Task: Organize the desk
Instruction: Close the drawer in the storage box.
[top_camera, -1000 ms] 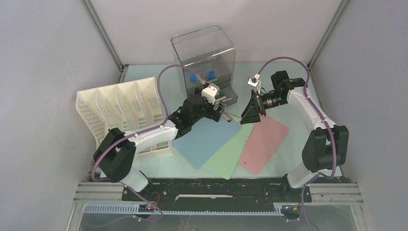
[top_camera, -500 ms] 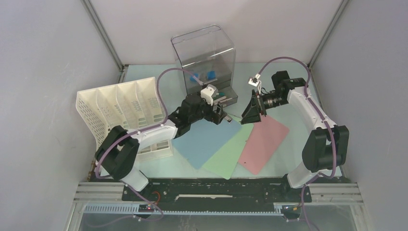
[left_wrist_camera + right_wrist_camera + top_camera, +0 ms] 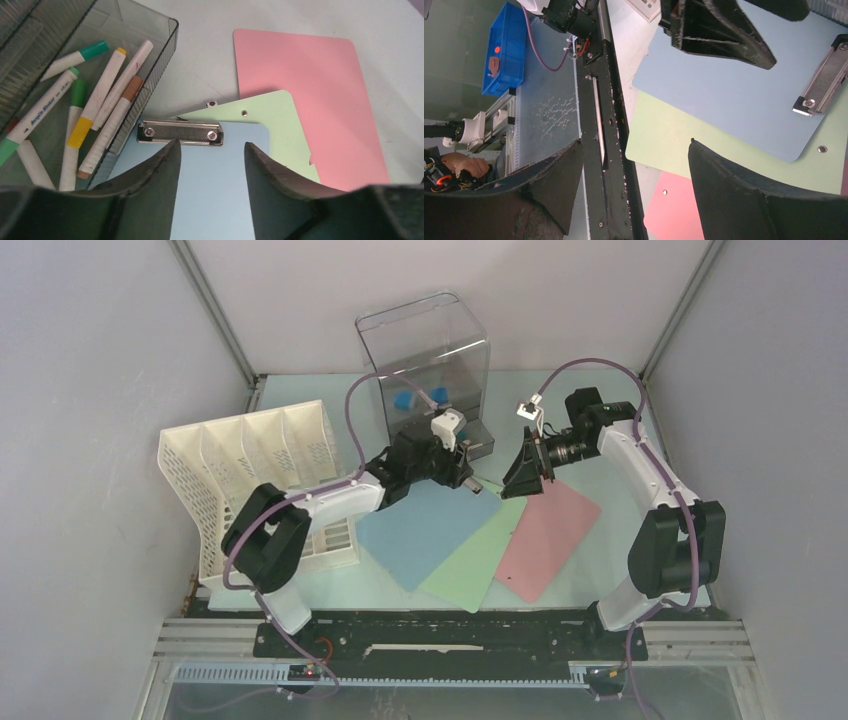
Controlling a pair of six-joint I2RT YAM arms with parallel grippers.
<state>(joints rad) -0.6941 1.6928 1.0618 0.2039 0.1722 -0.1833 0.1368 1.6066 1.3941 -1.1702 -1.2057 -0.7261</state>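
Observation:
Three clipboards lie fanned out on the desk [image 3: 595, 570]: blue [image 3: 425, 530] on top, green [image 3: 470, 558] under it, pink [image 3: 548, 538] at the right. My left gripper [image 3: 462, 478] hovers over the blue clipboard's [image 3: 215, 190] far end. It is open, its fingertips just short of the metal clip [image 3: 181, 132], with nothing between them. My right gripper [image 3: 520, 475] hangs open above the far corners of the green and pink boards, empty. In the right wrist view the right gripper [image 3: 635, 142] faces the blue board [image 3: 734, 95] and the left fingers [image 3: 719, 30].
An open smoky drawer [image 3: 75, 110] holding several markers sits just behind the clip, in front of the clear drawer box [image 3: 425, 365]. A white slotted file rack [image 3: 250, 475] stands at the left. A black rail [image 3: 604, 125] runs along the desk's front edge.
My left gripper has moved down and slightly right, toward the clip end of the blue clipboard, and its jaws have narrowed. The right arm has not moved.

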